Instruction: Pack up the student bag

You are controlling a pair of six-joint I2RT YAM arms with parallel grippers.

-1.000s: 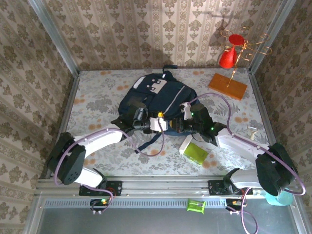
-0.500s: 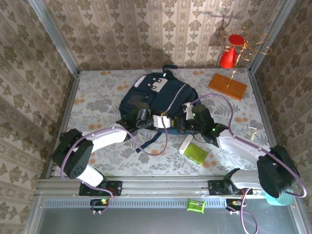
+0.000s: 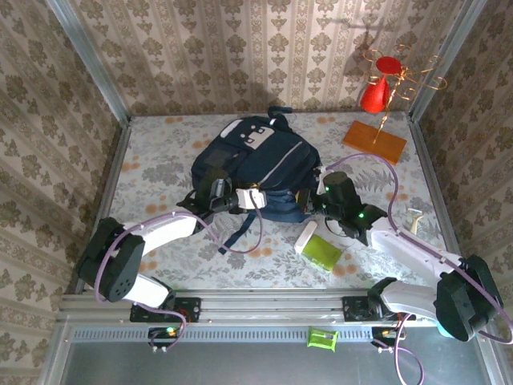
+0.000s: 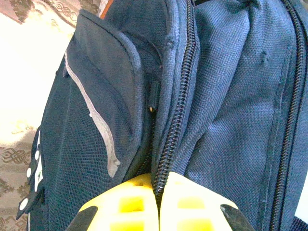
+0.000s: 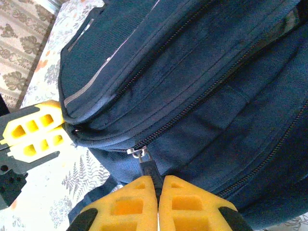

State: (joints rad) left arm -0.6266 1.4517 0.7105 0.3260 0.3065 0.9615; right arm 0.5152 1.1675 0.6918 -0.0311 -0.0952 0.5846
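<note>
Two claws, both pinched shut: left claw [image 4: 158,188] on student bag [image 3: 260,164] zip seam, right claw [image 5: 158,186] on zip pull [image 5: 144,162]. Bag lies mid-table [image 3: 152,172]. Step: prob. unzipping. Next: steady pull along track, left bracing the fabric.

At the upper right of my overhead view, a red cone [image 3: 374,96] hangs on a gold wire stand [image 3: 405,76] above an orange board [image 3: 374,142]. Lower centre, a green packet [image 3: 323,252] lies against a white oblong item [image 3: 305,237] on the floral tablecloth [image 3: 160,172]. A small white clip [image 3: 414,217] lies at the right.
</note>
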